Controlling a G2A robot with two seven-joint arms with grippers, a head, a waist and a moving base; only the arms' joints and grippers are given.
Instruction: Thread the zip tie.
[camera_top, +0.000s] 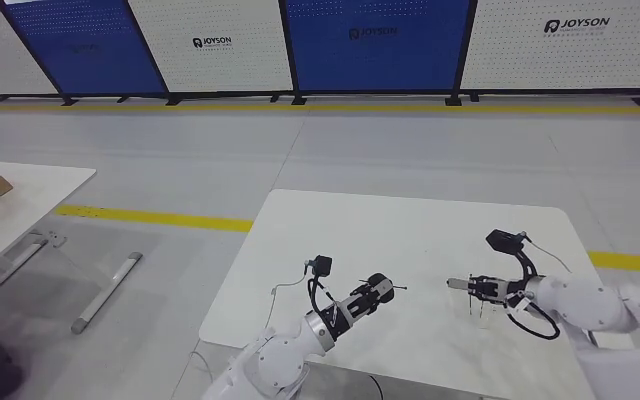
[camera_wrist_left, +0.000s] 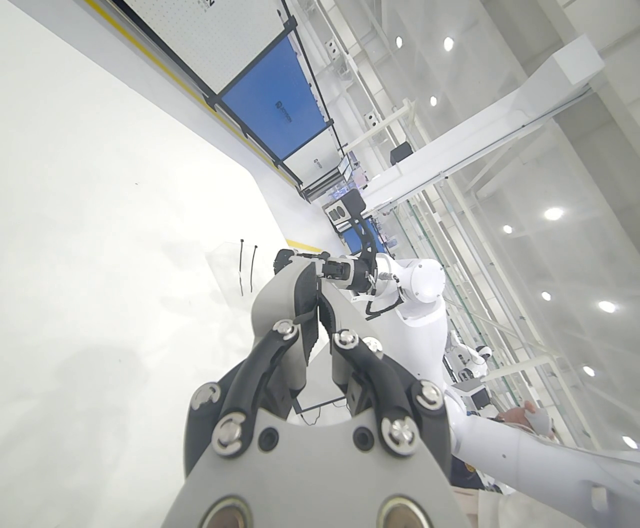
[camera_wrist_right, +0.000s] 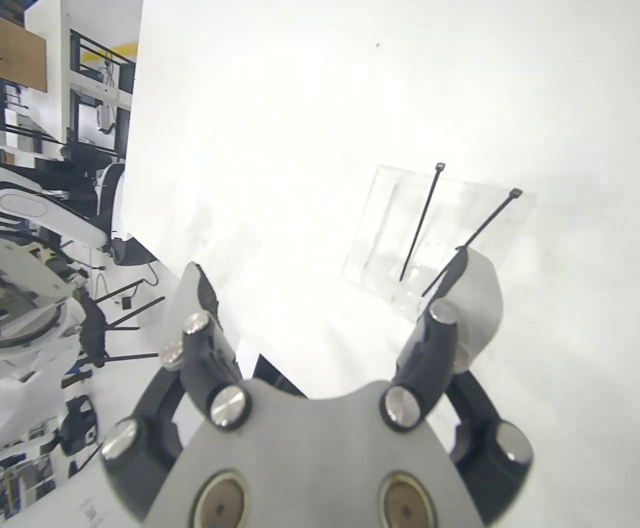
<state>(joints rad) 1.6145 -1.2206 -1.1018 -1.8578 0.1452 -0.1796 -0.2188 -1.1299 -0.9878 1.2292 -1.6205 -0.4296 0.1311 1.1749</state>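
My left gripper (camera_wrist_left: 318, 292) is shut on a thin black zip tie (camera_wrist_left: 304, 317). In the top view the zip tie (camera_top: 401, 289) sticks out of the left gripper (camera_top: 383, 289) toward the right arm, above the white table (camera_top: 400, 225). My right gripper (camera_wrist_right: 335, 280) stands open and holds nothing, well above the table. Two more black zip ties (camera_wrist_right: 422, 220) (camera_wrist_right: 487, 222) stand side by side in a clear holder (camera_wrist_right: 380, 220); one right fingertip (camera_wrist_right: 477, 280) is at the tail of the nearer tie. From above, the right gripper (camera_top: 460, 285) faces the left one across a small gap.
The clear holder (camera_top: 476, 308) with the spare ties (camera_wrist_left: 240, 267) stands near the table's front right. Bare tabletop stretches behind both grippers. A second white table (camera_top: 35, 195) stands off to the left across open floor.
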